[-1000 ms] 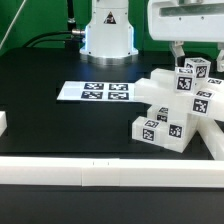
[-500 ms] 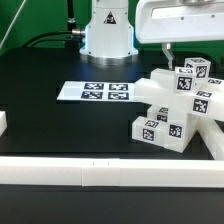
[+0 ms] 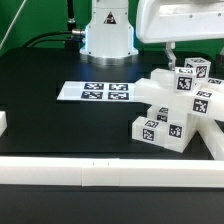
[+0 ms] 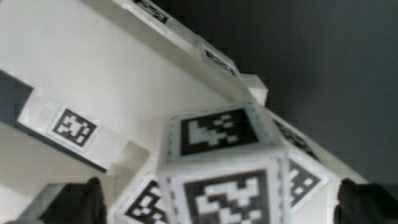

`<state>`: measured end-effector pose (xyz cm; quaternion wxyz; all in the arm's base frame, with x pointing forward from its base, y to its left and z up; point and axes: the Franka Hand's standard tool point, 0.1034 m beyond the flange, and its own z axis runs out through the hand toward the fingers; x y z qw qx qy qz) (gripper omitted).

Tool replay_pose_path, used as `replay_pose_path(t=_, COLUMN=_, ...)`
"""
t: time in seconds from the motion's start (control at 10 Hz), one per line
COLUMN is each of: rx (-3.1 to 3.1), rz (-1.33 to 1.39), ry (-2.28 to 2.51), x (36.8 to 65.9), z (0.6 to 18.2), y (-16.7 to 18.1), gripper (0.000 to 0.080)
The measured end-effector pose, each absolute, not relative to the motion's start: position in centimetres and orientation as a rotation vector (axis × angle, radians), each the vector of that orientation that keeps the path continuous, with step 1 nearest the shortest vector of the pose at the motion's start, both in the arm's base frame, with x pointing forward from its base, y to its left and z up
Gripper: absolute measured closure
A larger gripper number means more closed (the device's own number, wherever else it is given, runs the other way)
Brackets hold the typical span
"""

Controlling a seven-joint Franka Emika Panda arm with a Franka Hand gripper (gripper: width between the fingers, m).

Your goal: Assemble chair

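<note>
At the exterior view's right, on the black table (image 3: pixel 40 75), stands the partly joined white chair (image 3: pixel 178 108); above it hangs the gripper (image 3: pixel 181 52), jaws spread wide, holding nothing.

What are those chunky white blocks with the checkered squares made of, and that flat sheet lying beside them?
The chair pieces look like matte white plastic: thick blocks, even colour, no shine or grain. Their black-and-white tags seem printed or stuck on. The marker board looks like thin white card or plastic sheet lying flat; which one cannot be told.
</note>
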<state>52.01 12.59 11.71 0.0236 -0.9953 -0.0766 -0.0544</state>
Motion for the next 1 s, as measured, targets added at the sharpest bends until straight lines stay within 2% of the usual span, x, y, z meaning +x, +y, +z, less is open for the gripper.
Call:
replay_pose_path(t=0.1, rx=-3.079, rz=-0.17, ry=-0.285, x=51.92, z=11.58, y=12.73, gripper=0.0151)
replay_pose_path(t=0.3, rx=-3.079, rz=-0.177, ry=-0.279, x=51.9, z=11.38, y=12.86, gripper=0.0403)
replay_pose_path(t=0.4, rx=-3.079, rz=-0.178, ry=-0.278, x=51.91, z=11.38, y=12.84, gripper=0.0403)
replay_pose_path(t=0.5, rx=-3.079, rz=-0.177, ry=-0.268, x=51.91, z=11.38, y=12.84, gripper=0.0515)
replay_pose_path(t=0.7, rx=-3.08, rz=-0.176, ry=-0.236, x=51.91, z=11.38, y=12.84, gripper=0.0515)
replay_pose_path(t=1.0, rx=-3.054, rz=-0.165, ry=0.246, x=51.66, z=11.38, y=12.81, gripper=0.0515)
